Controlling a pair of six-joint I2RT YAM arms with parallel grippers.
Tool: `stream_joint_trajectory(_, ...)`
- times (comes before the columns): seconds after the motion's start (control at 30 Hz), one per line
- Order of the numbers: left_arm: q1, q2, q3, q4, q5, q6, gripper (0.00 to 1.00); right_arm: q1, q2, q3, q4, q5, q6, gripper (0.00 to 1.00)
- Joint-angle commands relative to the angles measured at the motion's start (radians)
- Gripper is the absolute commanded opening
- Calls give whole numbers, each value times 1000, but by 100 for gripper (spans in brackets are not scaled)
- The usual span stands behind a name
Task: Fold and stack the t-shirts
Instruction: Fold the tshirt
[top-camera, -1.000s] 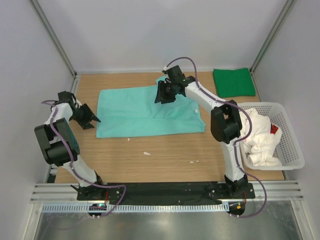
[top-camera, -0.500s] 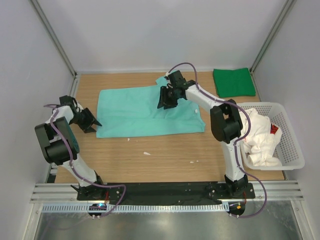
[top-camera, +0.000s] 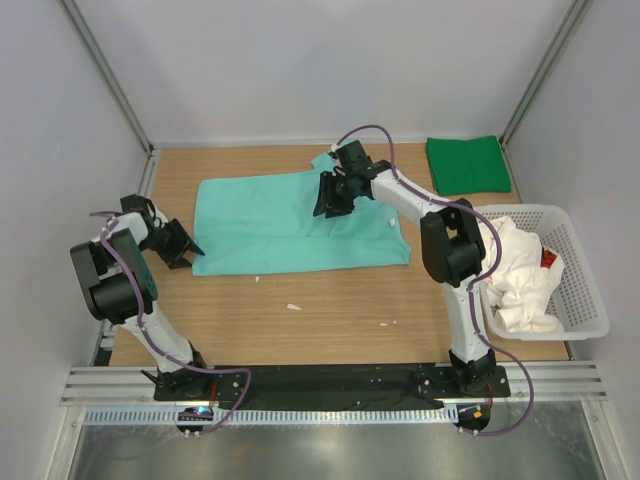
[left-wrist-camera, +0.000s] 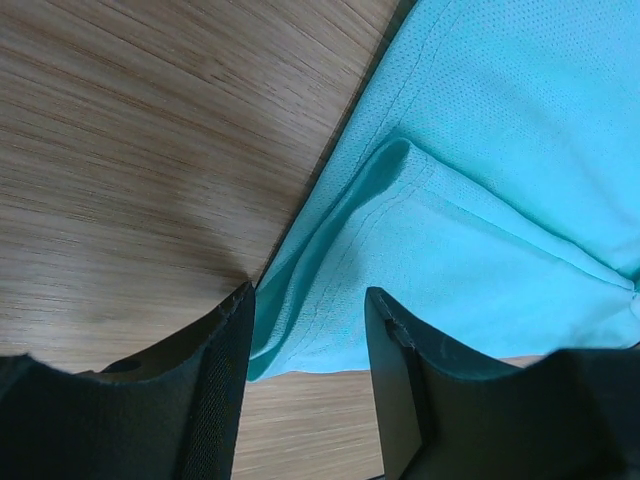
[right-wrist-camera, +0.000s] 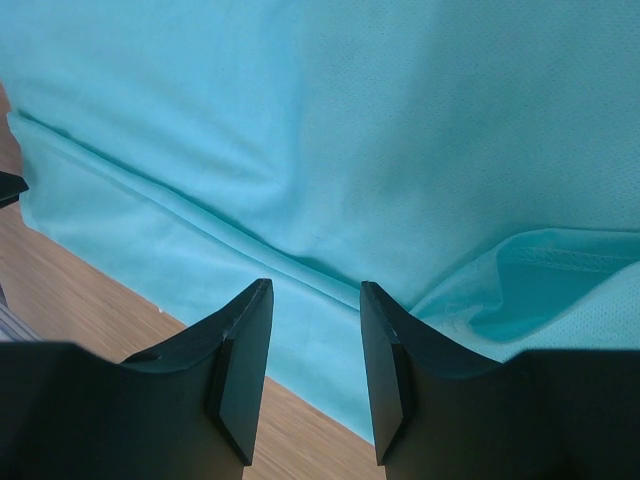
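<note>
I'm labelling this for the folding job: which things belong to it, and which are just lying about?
Job: mint-teal t-shirt spread out; folded dark green t-shirt; crumpled white t-shirt; left gripper and right gripper, both open.
Lying about: white lattice basket holding the white one; small white scraps on the table.

The left end effector (top-camera: 186, 247) is held low with fingers parted, its arm folded back. The right end effector (top-camera: 330, 197) has fingers parted, its arm reaching forward.
</note>
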Motion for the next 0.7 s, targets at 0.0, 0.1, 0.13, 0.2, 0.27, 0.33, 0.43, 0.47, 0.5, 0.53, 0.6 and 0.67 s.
stream_joint_trajectory(0.0,9,-4,18,21,23,12,49,6,-33,3,21,-21,0,46)
stream_joint_trajectory(0.1,9,-9,0,18,27,9,46,6,-22,6,23,-22,1,46)
stream_joint_trajectory(0.13,7,-13,-6,18,27,6,45,6,-20,6,26,-22,1,46)
stream_joint_trajectory(0.2,9,-29,-18,16,26,5,41,6,-11,13,27,-21,1,46)
stream_joint_trajectory(0.27,7,-30,-26,4,26,5,31,6,1,18,20,-18,1,46)
stream_joint_trajectory(0.33,9,-27,-28,-7,20,5,26,7,7,22,21,-16,6,46)
stream_joint_trajectory(0.43,9,-22,-23,-30,-5,-1,5,7,10,22,16,5,12,46)
stream_joint_trajectory(0.47,9,-26,-23,-41,-8,-6,0,6,9,21,10,19,13,46)
stream_joint_trajectory(0.5,7,-35,-23,-45,-16,-7,0,4,3,18,7,48,13,46)
stream_joint_trajectory(0.53,9,-41,-25,-53,-31,-11,0,3,-3,15,-3,60,16,45)
stream_joint_trajectory(0.6,7,-53,-35,-56,-46,-15,0,-12,-16,9,-13,80,21,45)
stream_joint_trajectory(0.67,9,-59,-41,-64,-68,-18,1,-26,-45,-5,-26,106,21,45)
